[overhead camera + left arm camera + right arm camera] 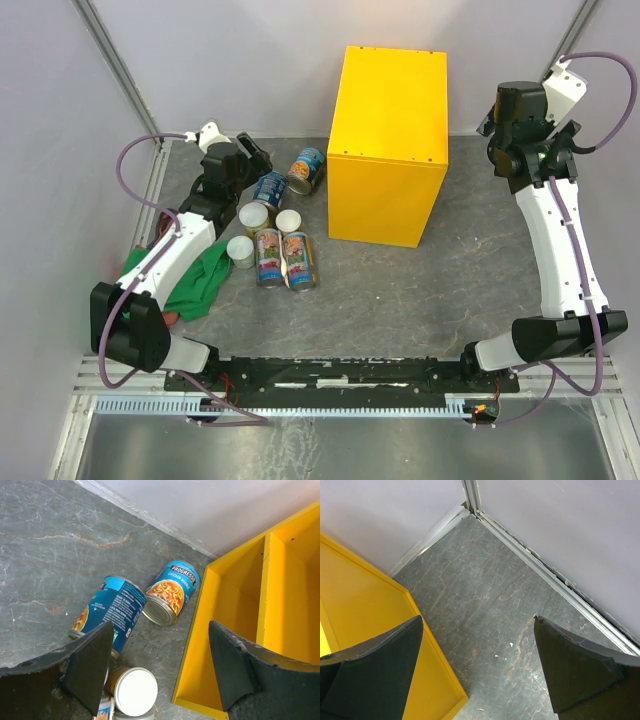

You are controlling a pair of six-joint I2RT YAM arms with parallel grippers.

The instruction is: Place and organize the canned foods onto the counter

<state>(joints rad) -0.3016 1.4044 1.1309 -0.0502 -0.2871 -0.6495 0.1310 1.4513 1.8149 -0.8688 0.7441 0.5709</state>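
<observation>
**Blue-labelled cans (112, 612) being hovered over beside yellow counter (390, 150)**

All seven cans are being shown clustered on the grey floor (400, 290), just left of the counter. The two blue ones are lying on their sides. The left gripper (160, 630) is being held open and empty above them. The right gripper (477, 625) is being held wide open and empty beyond the counter.

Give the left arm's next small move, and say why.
Probably lower the left pincer onto the Progresso can and close. The pincer is open and empty, that can lies on its side on the floor, framed between its fingers in the wrist view, and no can is on the yellow counter yet.
</observation>
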